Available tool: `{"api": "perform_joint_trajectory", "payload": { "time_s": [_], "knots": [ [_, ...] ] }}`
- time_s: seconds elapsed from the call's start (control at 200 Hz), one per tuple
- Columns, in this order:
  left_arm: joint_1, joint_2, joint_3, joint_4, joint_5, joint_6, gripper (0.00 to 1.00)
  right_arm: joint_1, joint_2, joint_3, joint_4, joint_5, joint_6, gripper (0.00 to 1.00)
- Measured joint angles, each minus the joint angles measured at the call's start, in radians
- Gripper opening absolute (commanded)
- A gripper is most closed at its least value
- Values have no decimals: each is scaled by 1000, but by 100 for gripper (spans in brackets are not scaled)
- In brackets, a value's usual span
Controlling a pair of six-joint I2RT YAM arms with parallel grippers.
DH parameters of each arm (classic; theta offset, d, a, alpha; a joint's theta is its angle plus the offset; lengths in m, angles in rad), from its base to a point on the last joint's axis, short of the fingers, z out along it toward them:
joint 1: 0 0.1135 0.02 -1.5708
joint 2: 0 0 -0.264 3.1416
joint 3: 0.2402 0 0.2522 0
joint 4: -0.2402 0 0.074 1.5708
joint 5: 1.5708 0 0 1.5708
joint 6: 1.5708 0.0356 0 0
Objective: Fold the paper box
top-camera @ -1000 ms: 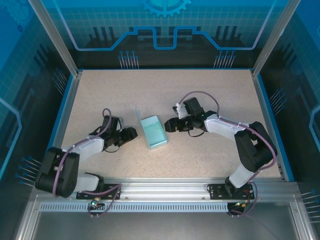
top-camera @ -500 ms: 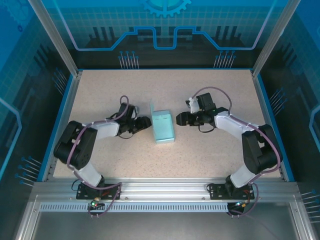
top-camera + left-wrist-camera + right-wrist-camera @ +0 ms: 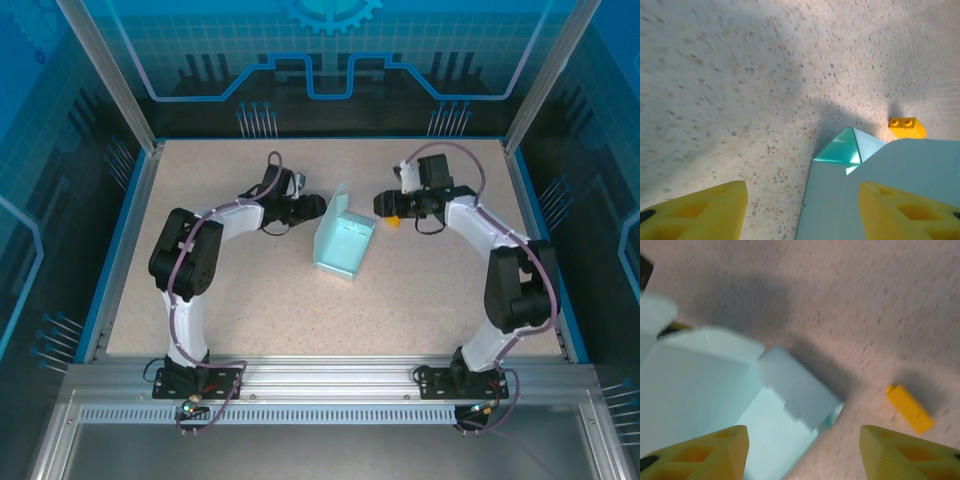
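Observation:
The paper box (image 3: 343, 243) is pale light-blue card, a shallow rectangular box lying tilted mid-table with one flap standing up at its far left corner. My left gripper (image 3: 318, 207) sits just left of that raised flap, open; its wrist view shows the paper box (image 3: 880, 195) reaching between the yellow fingertips (image 3: 705, 210), touching neither. My right gripper (image 3: 382, 206) hovers at the box's far right corner, open; below it lie the paper box (image 3: 720, 390) and its loose flap (image 3: 797, 387).
A tiny orange-yellow brick (image 3: 396, 221) rests on the table under the right gripper, also seen as the brick (image 3: 910, 409) and the brick (image 3: 906, 127). Blue walls (image 3: 135, 220) ring the speckled table (image 3: 300, 310).
Both arms swung toward the back of the table. The box turned clockwise and slid to the right and back. The orange-yellow brick has come into view.

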Motion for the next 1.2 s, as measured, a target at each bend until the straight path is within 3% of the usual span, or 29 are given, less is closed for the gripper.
{"api": "perform_joint_trajectory", "payload": {
  "time_s": [0.185,0.52,0.78,1.201],
  "knots": [
    [65,-103,-79,-15,-13,16,63,-6,190,175,-83,-71,-68,53],
    [67,-317,-216,-13,-16,30,64,25,409,362,-283,-135,-161,53],
    [67,-438,-318,-21,-56,58,65,59,471,438,-374,-151,-216,51],
    [67,-504,-381,-53,-85,87,66,80,468,370,-395,-213,-238,47]
  ]
}}
